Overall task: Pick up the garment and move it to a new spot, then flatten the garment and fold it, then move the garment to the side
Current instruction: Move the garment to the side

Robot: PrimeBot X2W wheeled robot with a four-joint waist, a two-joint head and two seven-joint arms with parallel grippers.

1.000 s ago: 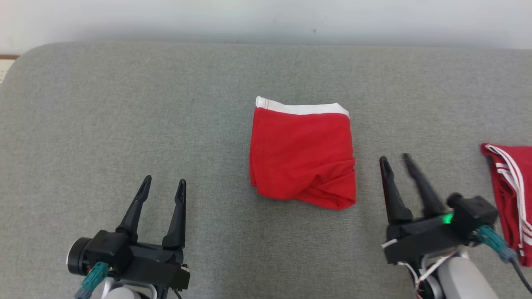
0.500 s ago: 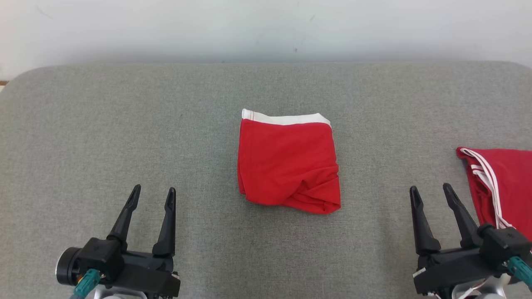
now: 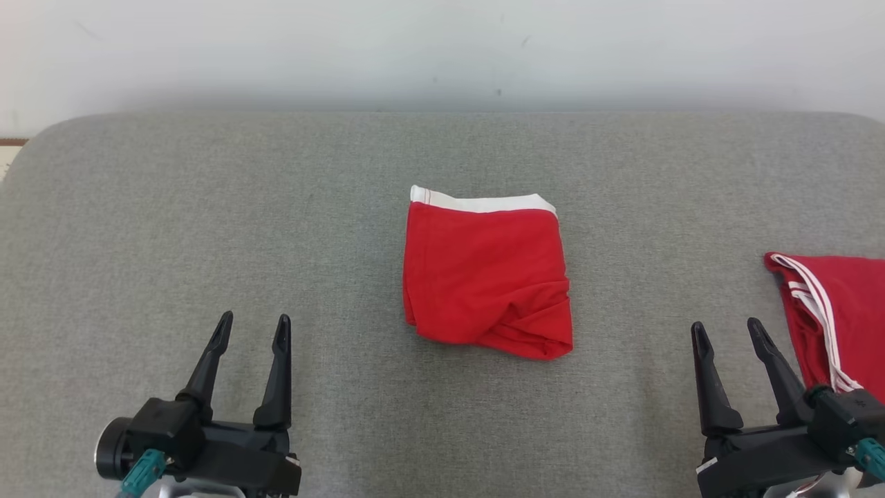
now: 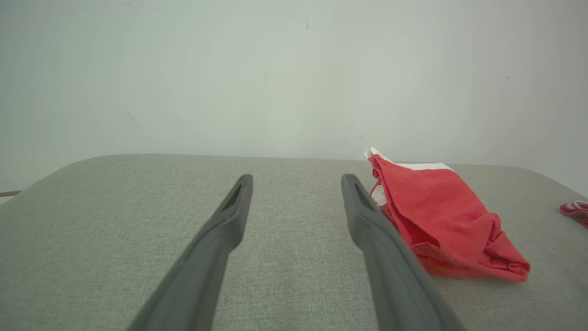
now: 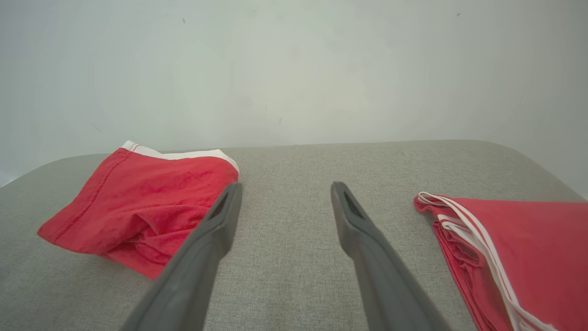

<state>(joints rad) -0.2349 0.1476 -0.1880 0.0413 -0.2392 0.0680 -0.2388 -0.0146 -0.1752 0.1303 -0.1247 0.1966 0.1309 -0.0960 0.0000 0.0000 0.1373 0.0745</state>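
Folded garment at centre of cushion; both grippers open and empty.

The garment point(image 3: 487, 277), red with a white waistband on its far edge, lies folded into a rough square near the middle of the grey cushion point(image 3: 207, 228), its near right corner bunched. The left gripper point(image 3: 254, 319) hovers at the near left, fingers spread wide, holding nothing, well apart from the garment. The right gripper point(image 3: 725, 325) hovers at the near right, fingers likewise spread wide and empty, between the garment and a striped cloth point(image 3: 836, 311) lying at the cushion's right edge. The right gripper is just beside the striped cloth. A pale wall point(image 3: 442, 48) stands behind the cushion.
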